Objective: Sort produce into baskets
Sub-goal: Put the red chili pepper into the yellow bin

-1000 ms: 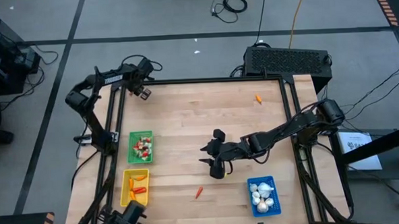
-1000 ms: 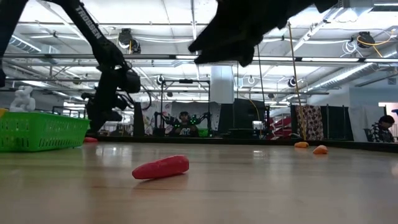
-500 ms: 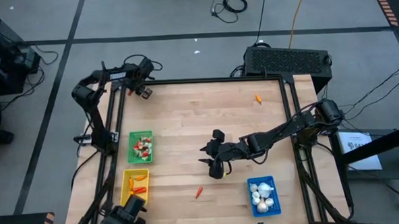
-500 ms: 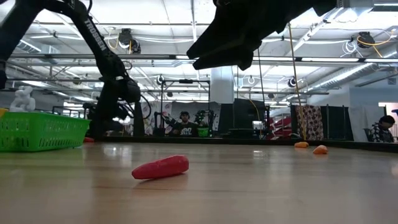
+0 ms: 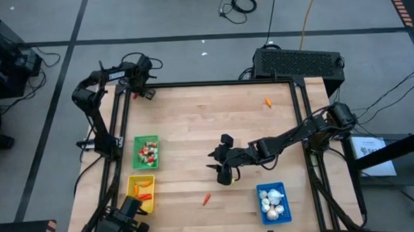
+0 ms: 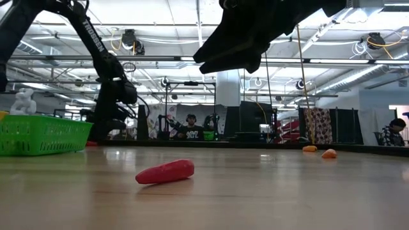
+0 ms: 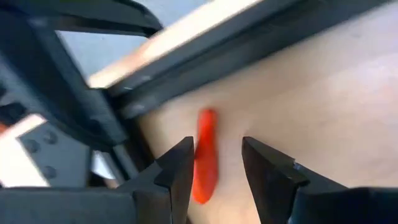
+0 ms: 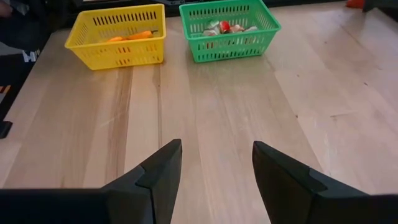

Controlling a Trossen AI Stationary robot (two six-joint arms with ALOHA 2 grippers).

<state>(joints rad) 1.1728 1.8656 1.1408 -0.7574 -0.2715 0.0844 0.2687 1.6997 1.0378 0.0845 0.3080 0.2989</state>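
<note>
Listing from overhead, clock directions taken from the table (image 5: 194, 130) centre.

- Green basket (image 5: 146, 152): 9 o'clock edge, holding small red and pale bits.
- Yellow basket (image 5: 141, 191): 8 o'clock, just beside the green one, holding orange and red pieces.
- Blue basket (image 5: 272, 202): 5 o'clock, holding white bulbs.
- Red piece (image 5: 206, 198): loose on the wood at 6 o'clock, between yellow and blue baskets; lying flat in the low view (image 6: 165, 171).
- Orange piece (image 5: 268, 103): loose at 1 o'clock, near the far edge.
- Red carrot (image 7: 206, 155): by the table frame at the 11 o'clock corner, seen between the left fingers, not gripped.
- Left gripper (image 5: 144, 91): at the 11 o'clock corner, fingers (image 7: 177, 171) parted, released.
- Right gripper (image 5: 225, 177): hovering near centre toward 5 o'clock, fingers (image 8: 155, 177) spread, released, empty.
</note>
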